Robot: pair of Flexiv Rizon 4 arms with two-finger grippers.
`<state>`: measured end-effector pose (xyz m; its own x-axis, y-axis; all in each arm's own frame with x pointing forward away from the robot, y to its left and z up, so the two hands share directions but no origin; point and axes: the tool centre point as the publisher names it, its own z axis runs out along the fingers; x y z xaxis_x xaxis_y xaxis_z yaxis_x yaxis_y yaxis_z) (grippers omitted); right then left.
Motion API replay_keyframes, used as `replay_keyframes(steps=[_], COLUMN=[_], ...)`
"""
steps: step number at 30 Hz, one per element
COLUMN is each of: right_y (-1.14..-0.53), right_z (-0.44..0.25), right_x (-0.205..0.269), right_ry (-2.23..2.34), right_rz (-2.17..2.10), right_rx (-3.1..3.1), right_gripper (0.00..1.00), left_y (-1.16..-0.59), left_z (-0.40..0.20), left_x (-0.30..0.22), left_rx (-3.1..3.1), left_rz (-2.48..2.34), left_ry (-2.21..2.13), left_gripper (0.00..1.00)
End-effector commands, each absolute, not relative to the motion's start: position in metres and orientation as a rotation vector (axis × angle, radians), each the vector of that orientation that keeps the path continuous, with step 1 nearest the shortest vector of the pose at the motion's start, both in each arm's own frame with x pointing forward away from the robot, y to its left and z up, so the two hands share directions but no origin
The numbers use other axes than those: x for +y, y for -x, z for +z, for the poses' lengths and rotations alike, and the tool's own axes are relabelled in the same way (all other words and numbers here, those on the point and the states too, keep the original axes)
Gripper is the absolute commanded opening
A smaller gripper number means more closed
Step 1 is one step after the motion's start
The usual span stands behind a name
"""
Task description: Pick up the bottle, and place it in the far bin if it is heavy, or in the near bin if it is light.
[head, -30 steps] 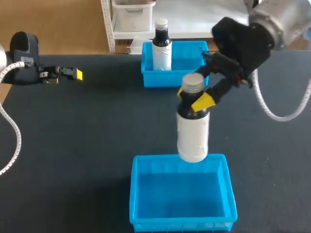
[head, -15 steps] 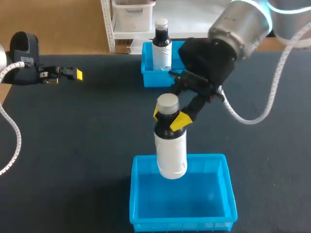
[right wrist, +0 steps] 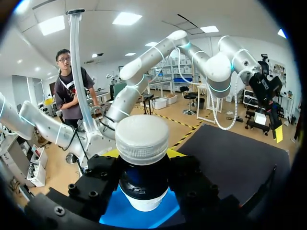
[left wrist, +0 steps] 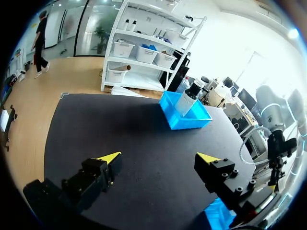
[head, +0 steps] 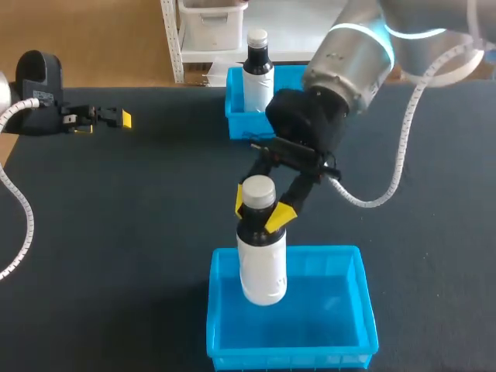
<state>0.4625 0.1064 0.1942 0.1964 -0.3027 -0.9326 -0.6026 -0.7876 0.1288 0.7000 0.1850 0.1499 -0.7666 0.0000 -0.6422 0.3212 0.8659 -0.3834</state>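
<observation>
The near bin sits at the bench's front edge, open side up. The bottle hangs upright over it, its white lower half inside the bin's outline in the head view. Whether its base touches the bin floor cannot be told.

The right fingers are clamped on the bottle's dark neck just under the pale cap, one yellow tip on each side. In the right wrist view the bottle stands squarely between the two black finger blocks, cap uppermost, with the blue of the near bin showing below it. The right arm comes in from the far right corner and reaches down across the middle of the bench.

Well apart, at the bench's left side, the left fingers rest low and point toward the middle. The left wrist view shows the left fingers spread wide, with only bare bench between them.

At the far edge stands the far bin, with a second bottle upright inside it near its left wall. From the left wrist view the far bin and its second bottle lie well ahead.
</observation>
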Motion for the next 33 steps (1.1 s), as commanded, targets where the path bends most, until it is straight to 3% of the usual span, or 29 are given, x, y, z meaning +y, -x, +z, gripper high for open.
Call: replay_keyframes(steps=[1, 33], right_y=[-0.464, -0.467], right_z=[0.188, 0.143], right_x=[0.109, 0.105], right_ry=[2.234, 2.294], right_rz=[1.651, 1.652], right_rx=[0.821, 0.79], right_gripper=[0.42, 0.42], left_y=[-0.7, -0.7], left_z=[0.15, 0.15], left_x=[0.185, 0.185], left_rx=[2.374, 2.374], left_rz=[-0.636, -0.636], left_ry=[-0.231, -0.231], left_gripper=[1.0, 1.0])
